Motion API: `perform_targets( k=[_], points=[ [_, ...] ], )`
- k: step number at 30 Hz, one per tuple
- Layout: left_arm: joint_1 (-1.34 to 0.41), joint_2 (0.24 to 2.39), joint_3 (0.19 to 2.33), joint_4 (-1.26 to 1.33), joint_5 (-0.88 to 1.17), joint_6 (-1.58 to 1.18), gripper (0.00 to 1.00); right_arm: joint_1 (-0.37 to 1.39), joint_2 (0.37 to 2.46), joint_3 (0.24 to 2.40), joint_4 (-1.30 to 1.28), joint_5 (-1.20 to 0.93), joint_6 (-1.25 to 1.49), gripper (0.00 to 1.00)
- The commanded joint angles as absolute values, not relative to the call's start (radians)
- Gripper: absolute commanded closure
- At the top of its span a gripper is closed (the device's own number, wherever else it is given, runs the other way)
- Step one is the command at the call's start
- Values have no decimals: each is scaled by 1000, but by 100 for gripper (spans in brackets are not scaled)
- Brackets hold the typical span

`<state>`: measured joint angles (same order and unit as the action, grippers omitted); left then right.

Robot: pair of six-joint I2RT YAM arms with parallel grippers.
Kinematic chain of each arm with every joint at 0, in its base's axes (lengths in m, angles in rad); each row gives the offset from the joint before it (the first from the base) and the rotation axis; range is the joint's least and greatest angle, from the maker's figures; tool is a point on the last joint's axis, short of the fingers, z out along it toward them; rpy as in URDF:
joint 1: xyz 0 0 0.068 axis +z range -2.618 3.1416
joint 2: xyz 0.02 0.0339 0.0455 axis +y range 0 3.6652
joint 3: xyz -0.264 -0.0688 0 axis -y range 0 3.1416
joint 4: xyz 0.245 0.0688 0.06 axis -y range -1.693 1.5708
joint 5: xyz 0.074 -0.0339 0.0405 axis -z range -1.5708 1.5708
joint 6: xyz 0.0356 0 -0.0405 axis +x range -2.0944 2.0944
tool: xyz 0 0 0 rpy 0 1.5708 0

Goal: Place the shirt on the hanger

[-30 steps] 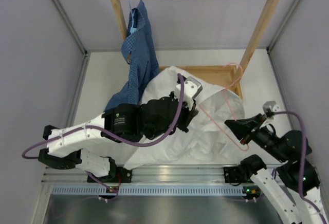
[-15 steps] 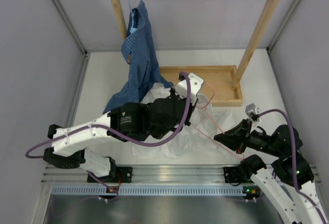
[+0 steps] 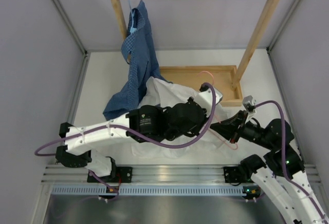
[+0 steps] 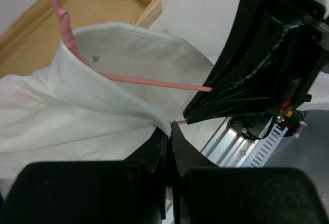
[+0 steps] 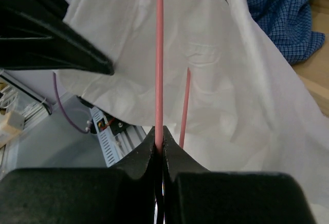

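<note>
The left arm has moved a little to the right within the last 1 second, carrying the large white thin-cloth button-up shirt (image 3: 158, 93) with it. The shirt lay spread wide then; now it is bunched under the arm. The left gripper (image 4: 168, 131) has its jaws pressed together on a folded edge of the white cloth, just beside the right gripper (image 5: 160, 141). The right gripper has moved in toward the centre, jaws pinching 1 wire of the thin pink triangular hanger (image 4: 149, 81). The hanger's hook now reaches over the shallow wooden tray (image 3: 195, 71).

In the left wrist view the pink wire runs into the fold of cloth, so 1 shoulder of the hanger seems to be entering the shirt. That looks like the threading step under way, not finished: most of the shirt lies heaped on the table, near the hanging blue checked shirt (image 3: 139, 54).
</note>
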<state>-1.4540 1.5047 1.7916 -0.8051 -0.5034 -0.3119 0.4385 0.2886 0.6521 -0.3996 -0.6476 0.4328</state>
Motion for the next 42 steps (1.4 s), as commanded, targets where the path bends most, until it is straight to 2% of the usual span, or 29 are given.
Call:
perform_targets(
  k=[1, 11, 12, 13, 15, 17, 19, 23, 24, 27, 29, 30, 31, 32, 34, 42],
  points=[
    [-1459, 1514, 1842, -779, -402, -307, 100, 445, 262, 586, -178, -566, 475, 100],
    [-1463, 1554, 1962, -779, -420, -242, 100, 445, 132, 531, -114, -534, 489, 100],
    [-1463, 1552, 1965, -781, -413, -230, 93, 445, 97, 519, -106, -522, 494, 100],
    [-1463, 1548, 1967, -781, -408, -201, 65, 445, 78, 512, -88, -517, 502, 100],
    [-1463, 1542, 1980, -781, -423, -173, 32, 445, 32, 493, -74, -491, 514, 100],
    [-1463, 1522, 1994, -781, -429, -123, 10, 443, 8, 479, -49, -479, 531, 100],
    [-1463, 1494, 2016, -779, -443, -59, 3, 443, -32, 460, -37, -463, 543, 100],
    [-1463, 1439, 2007, -737, -456, 104, 2, 443, -64, 448, -43, -456, 540, 100],
    [-1463, 1407, 1984, -712, -430, 221, 2, 445, -67, 449, -49, -457, 538, 100],
    [-1460, 1324, 1821, -600, -257, 465, 2, 443, -84, 451, -72, -480, 517, 100],
    [-1431, 1296, 1738, -563, -168, 524, 2, 443, -103, 454, -72, -515, 509, 100],
    [-1395, 1289, 1733, -560, -116, 538, 2, 443, -107, 456, -72, -531, 506, 100],
    [-1285, 1293, 1753, -567, -48, 523, 2, 443, -112, 457, -75, -544, 502, 100],
    [-1217, 1301, 1775, -580, 153, 500, 2, 445, -115, 462, -81, -569, 494, 100],
    [-1081, 1338, 1822, -620, 295, 434, 2, 443, -110, 482, -116, -587, 476, 100],
    [-1063, 1426, 1939, -744, 532, 426, 3, 443, -97, 500, -126, -690, 456, 100]
  ],
)
